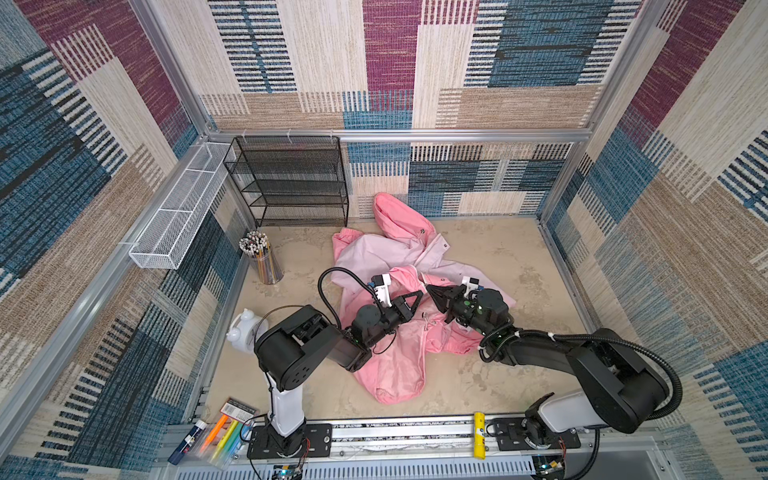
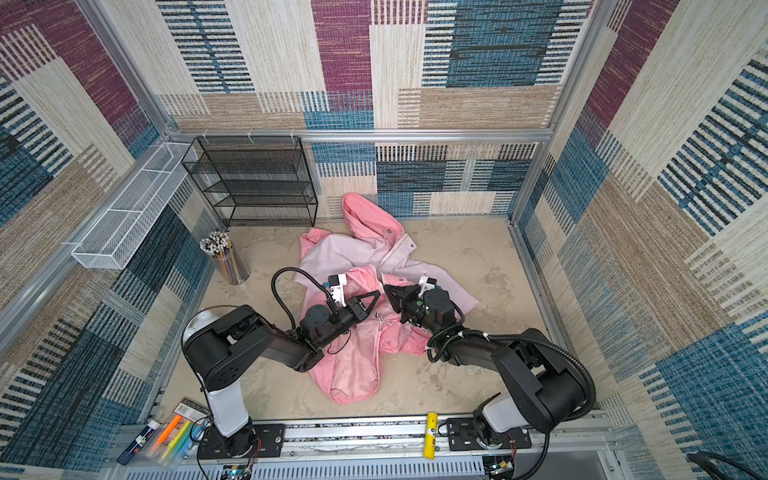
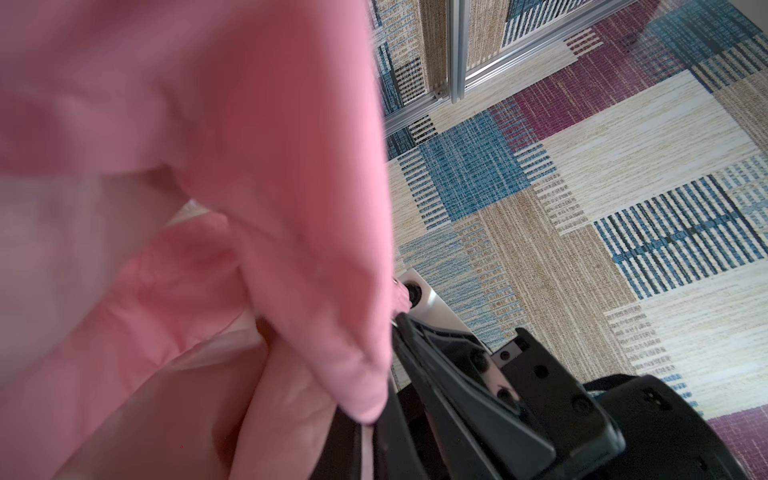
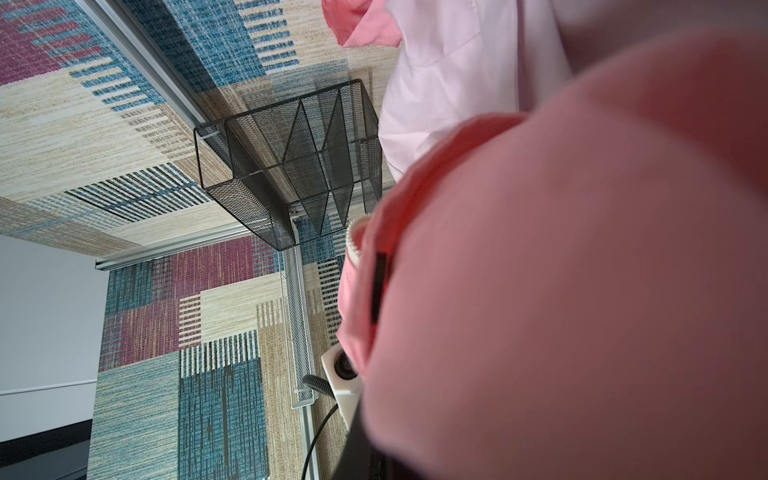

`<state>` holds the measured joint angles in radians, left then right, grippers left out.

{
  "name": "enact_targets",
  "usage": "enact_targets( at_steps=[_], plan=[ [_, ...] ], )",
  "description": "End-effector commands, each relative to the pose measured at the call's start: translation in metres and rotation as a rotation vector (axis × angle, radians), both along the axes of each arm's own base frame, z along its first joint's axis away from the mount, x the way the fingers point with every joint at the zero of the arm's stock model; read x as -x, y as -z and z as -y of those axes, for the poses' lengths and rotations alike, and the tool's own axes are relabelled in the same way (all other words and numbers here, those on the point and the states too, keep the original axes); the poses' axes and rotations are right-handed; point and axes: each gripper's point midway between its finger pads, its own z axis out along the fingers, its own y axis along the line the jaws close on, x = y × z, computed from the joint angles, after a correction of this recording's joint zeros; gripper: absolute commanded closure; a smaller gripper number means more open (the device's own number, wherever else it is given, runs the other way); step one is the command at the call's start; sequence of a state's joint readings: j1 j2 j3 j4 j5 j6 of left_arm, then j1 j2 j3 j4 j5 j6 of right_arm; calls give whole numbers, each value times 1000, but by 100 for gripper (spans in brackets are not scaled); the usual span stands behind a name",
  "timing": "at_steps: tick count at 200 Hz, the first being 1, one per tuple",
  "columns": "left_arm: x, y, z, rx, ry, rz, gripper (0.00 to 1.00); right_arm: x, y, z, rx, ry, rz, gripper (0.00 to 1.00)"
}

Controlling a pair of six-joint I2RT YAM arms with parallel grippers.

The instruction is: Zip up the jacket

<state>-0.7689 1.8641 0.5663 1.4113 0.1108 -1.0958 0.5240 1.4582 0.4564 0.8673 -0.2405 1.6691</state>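
Looked steeply down from above the front edge of the tabletop in both top views, sharing nearly the whole scene. Sat close to the jacket in both wrist views, facing walls beyond.

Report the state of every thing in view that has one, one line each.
jacket, crumpled, unzipped, front lying open
left gripper, shut on the jacket's fabric
right gripper, shut on the jacket's front edge
black mesh shelf, upright, empty
white mesh basket, mounted on the side wall, empty
pencil cup, upright, full of pencils
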Motion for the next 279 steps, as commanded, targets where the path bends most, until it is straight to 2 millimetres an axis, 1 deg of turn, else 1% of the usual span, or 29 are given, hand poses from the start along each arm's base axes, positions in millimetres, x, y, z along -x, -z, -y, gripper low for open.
enact_targets(
  at_steps=[1, 24, 32, 47, 60, 83, 99, 108, 124, 126, 129, 130, 137, 140, 144, 147, 151, 160, 169, 180, 195, 199, 210, 219, 229, 244, 261, 275, 279],
  plan=[
    [9, 12, 2, -50, 39, -20, 100, -16, -26, 9, -65, 78, 81, 100],
    [19, 16, 3, -71, 73, -39, 100, -23, -29, 13, -31, 86, 91, 100],
    [21, 23, -3, -90, 53, -58, 100, -29, -35, 11, -35, 74, 109, 100],
    [24, 26, -7, -120, 49, -62, 100, -36, -48, 5, -55, 56, 143, 100],
    [24, 21, -7, -126, 50, -51, 100, -34, -47, 1, -50, 48, 140, 100],
    [17, 10, -15, -100, 19, -27, 100, -26, -40, 9, -46, 66, 122, 100],
    [22, 6, -14, -108, 51, -17, 100, -28, -39, 13, -32, 80, 118, 100],
    [28, 6, -18, -130, 60, -27, 100, -32, -45, 14, -44, 88, 125, 100],
    [44, -7, -33, -187, 60, -24, 100, -37, -64, 11, -56, 90, 154, 100],
    [45, -13, -36, -191, 56, -16, 100, -38, -66, 11, -53, 90, 156, 100],
    [48, -10, -39, -231, 54, -31, 100, -40, -70, 11, -51, 93, 157, 100],
    [48, -17, -40, -227, 53, -16, 100, -40, -71, 11, -50, 94, 159, 100],
    [53, -33, -50, -298, 40, 4, 100, -43, -81, 11, -48, 103, 174, 100],
    [55, -35, -55, -348, 34, -4, 100, -45, -86, 11, -49, 103, 184, 100],
    [57, -45, -62, -394, 17, 12, 100, -47, -92, 12, -47, 105, 194, 100],
    [57, -58, -67, -408, 0, 39, 100, -49, -97, 12, -47, 108, 199, 100],
    [56, -66, -76, -440, -26, 47, 100, -52, -105, 12, -48, 112, 212, 100],
    [52, -90, -92, -429, -51, 71, 100, -57, -122, 10, -53, 113, 240, 100],
    [43, -107, -108, -382, -62, 44, 100, -62, -135, 9, -57, 118, 257, 100],
    [40, -121, -118, -366, -34, 26, 100, -67, -152, 6, -63, 122, 278, 100],
    [49, -126, -124, -421, -13, 3, 100, -71, -165, 10, -83, 153, 268, 100],
    [52, -128, -126, -426, -9, -1, 100, -71, -165, 12, -89, 166, 253, 100],
    [63, -124, -136, -464, -15, -48, 100, -70, -159, 17, -105, 196, 200, 100],
    [72, -122, -148, -501, -40, -73, 100, -67, -145, 23, -116, 225, 132, 100],
    [83, -121, -163, -530, -67, -102, 100, -61, -135, 27, -138, 244, 83, 100],
    [102, -117, -177, -548, -64, -152, 100, -50, -117, 30, -176, 277, -9, 100],
    [120, -111, -176, -540, -9, -184, 100, -36, -107, 27, -202, 292, -103, 100],
    [126, -103, -172, -536, 31, -211, 100, -21, -111, 22, -178, 287, -147, 100],
    [126, -105, -169, -519, 47, -200, 100, -18, -114, 21, -159, 281, -154, 100]
  ],
)
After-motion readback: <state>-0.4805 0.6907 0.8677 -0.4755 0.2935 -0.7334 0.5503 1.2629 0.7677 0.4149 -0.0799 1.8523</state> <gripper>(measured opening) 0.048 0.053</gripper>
